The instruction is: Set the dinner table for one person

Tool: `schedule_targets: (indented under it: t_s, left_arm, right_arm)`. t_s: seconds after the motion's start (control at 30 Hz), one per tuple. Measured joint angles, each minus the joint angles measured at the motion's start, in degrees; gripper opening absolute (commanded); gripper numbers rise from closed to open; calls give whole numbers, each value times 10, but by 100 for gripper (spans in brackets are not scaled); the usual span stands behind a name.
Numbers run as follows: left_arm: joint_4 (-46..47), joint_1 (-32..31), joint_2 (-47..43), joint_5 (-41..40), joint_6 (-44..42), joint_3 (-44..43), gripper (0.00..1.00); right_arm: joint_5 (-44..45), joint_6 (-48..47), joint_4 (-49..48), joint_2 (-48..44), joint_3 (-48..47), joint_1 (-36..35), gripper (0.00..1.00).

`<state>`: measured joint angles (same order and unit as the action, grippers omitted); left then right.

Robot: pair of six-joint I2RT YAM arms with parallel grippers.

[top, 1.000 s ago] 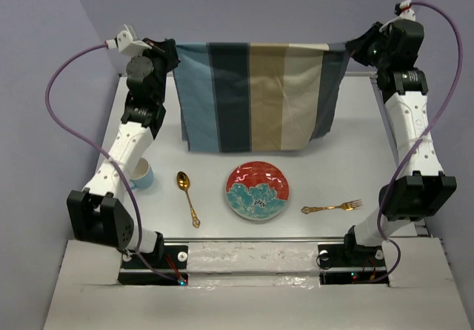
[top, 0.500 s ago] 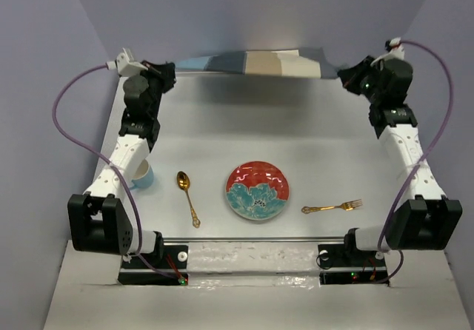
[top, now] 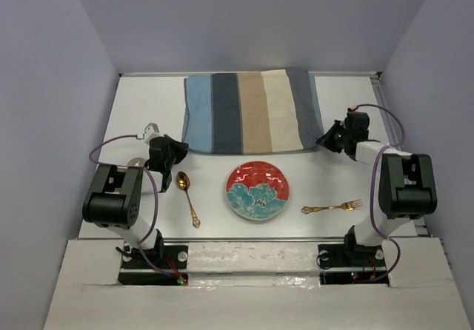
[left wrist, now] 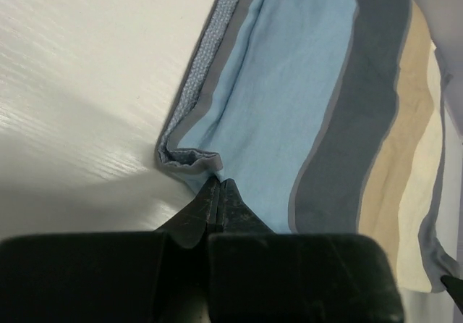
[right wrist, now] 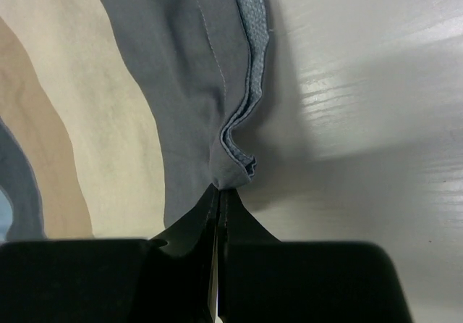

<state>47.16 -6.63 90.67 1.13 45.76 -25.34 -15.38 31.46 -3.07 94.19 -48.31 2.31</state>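
The striped cloth mat (top: 252, 113) lies flat on the far half of the white dinner table (top: 148, 100). My left gripper (top: 181, 149) is low at the mat's near left corner. In the left wrist view, the left gripper (left wrist: 219, 182) is shut on the bunched blue corner of the mat (left wrist: 304, 106). My right gripper (top: 324, 140) sits at the near right corner. In the right wrist view, the right gripper (right wrist: 219, 188) is shut on the folded grey corner of the mat (right wrist: 188, 84).
A red and teal plate (top: 257, 190) sits just in front of the mat. A gold spoon (top: 187, 197) lies to the plate's left and a gold fork (top: 331, 208) to its right. A bit of a pale cup (top: 135, 163) shows behind the left arm.
The mat hung upright between both raised grippers, then swung forward. It now lies flat on the table, and both arms have come down low with its near corners still pinched.
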Motion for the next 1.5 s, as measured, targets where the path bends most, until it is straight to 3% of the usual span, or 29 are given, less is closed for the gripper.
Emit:
schedule_targets:
  t_s: [0.17,0.4,0.87,0.93,0.97,1.0,1.03,1.1,1.2,1.27,1.5]
  left_arm:
    - [46,0,-44,2,1,49,0]
    - [43,0,-128,-13,-14,105,0]
    - [-56,0,-239,-16,-33,157,0]
    - [-66,0,-246,-16,-33,157,2]
    - [-68,0,-247,-16,-33,157,14]
    - [-70,0,-248,-15,-33,157,14]
    - [-71,0,-249,-15,-33,157,26]
    - [-74,0,-251,-14,-35,157,40]
    - [-86,0,-267,-13,-33,157,52]
    - [-96,-5,-297,-13,-33,159,56]
    - [-140,-37,-421,-18,-24,159,56]
  right_arm:
    - [-1,8,-31,-23,57,1,0]
    - [-7,18,-43,-62,137,3,0]
    - [1,42,-43,-210,241,3,0]
    - [5,44,-43,-218,241,3,7]
    - [8,46,-43,-219,241,3,19]
    - [10,48,-42,-220,241,3,22]
    - [14,48,-39,-219,241,3,30]
    - [20,51,-33,-219,241,3,37]
    - [28,50,-24,-226,241,3,52]
    - [30,47,-14,-241,241,3,58]
    - [8,39,25,-340,241,-20,74]
